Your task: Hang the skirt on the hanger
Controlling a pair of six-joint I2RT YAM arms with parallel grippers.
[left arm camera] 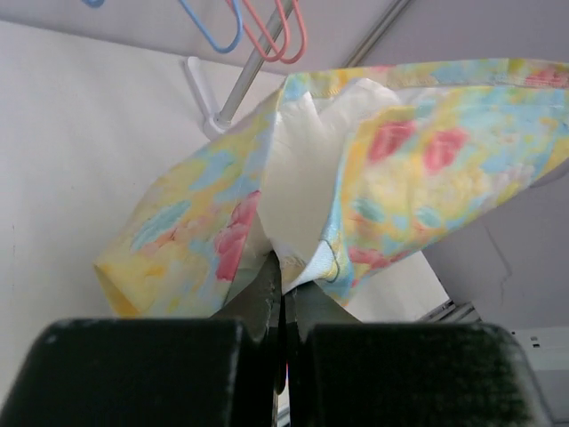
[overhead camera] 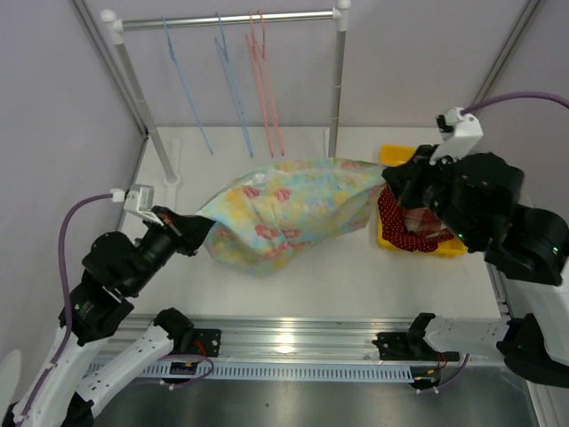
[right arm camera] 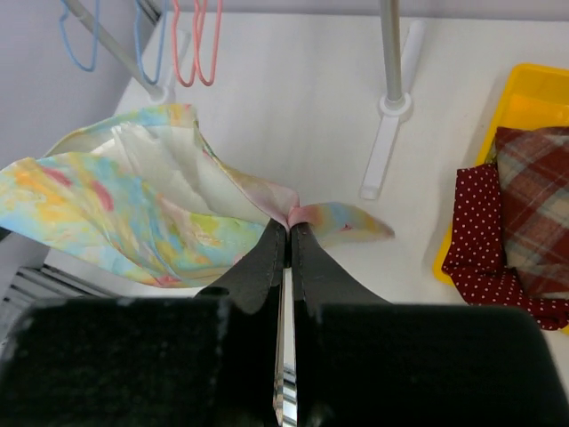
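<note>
The skirt [overhead camera: 284, 213] is yellow with pink and blue flowers and hangs stretched above the table between both grippers. My left gripper [overhead camera: 194, 229] is shut on its left edge; in the left wrist view the cloth [left arm camera: 382, 169] fans out from the pinched fingertips [left arm camera: 286, 267]. My right gripper [overhead camera: 391, 182] is shut on its right edge; in the right wrist view the skirt [right arm camera: 133, 205] trails left from the closed tips [right arm camera: 290, 227]. Pink hangers [overhead camera: 265, 80] and blue hangers [overhead camera: 233, 89] hang on the rail [overhead camera: 227, 20] behind.
A yellow tray [overhead camera: 418, 233] at the right holds a red dotted cloth [overhead camera: 404, 227] and a plaid cloth [right arm camera: 533, 205]. The rack's posts [overhead camera: 336, 84] stand at the back, with a white foot [right arm camera: 387, 142] near the right gripper.
</note>
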